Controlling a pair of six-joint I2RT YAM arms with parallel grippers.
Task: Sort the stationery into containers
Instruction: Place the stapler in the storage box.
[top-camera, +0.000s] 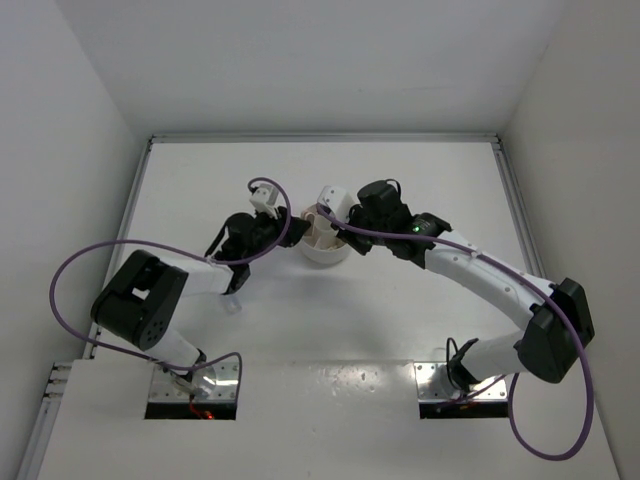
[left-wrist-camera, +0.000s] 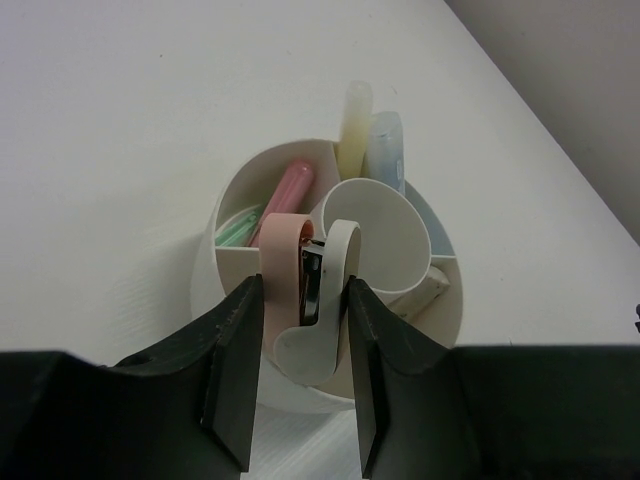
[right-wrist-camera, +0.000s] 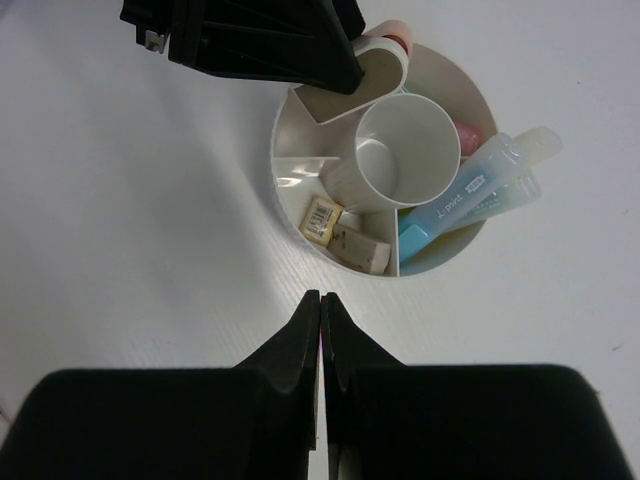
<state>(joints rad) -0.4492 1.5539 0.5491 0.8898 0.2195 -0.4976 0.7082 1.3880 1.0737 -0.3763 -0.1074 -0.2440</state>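
Risk noted at the nearest point: the left hand (left-wrist-camera: 303, 330) carries a pink-and-white piece (left-wrist-camera: 290, 250) right over the near rim of the bowl (left-wrist-camera: 212, 290), close against the centre cup (left-wrist-camera: 385, 235). If let go from this position, the piece could catch on the rim or the cup wall and tip out onto the counter (left-wrist-camera: 120, 120). A push downward could also shove the light bowl. The left hand is narrowed to the width of the piece, one finger flat against each side, a dark metal part showing between the pink and white halves. What kind of article it is cannot be told, nor whether its lower edge touches the bowl. The compartment below it looks unoccupied. Further in, a pink stick (left-wrist-camera: 285, 190) and a green stick (left-wrist-camera: 235, 228) lie in the left compartments. A yellow stick (left-wrist-camera: 352, 130) and a blue stick (left-wrist-camera: 385, 150) lean out over the far rim. Tan erasers (right-wrist-camera: 345, 235) lie in the compartment on the right hand's side. The right hand (right-wrist-camera: 320, 320) holds nothing, its fingers pressed together, over bare counter just short of the bowl. A second risk follows: both hands are close around one bowl and could collide.
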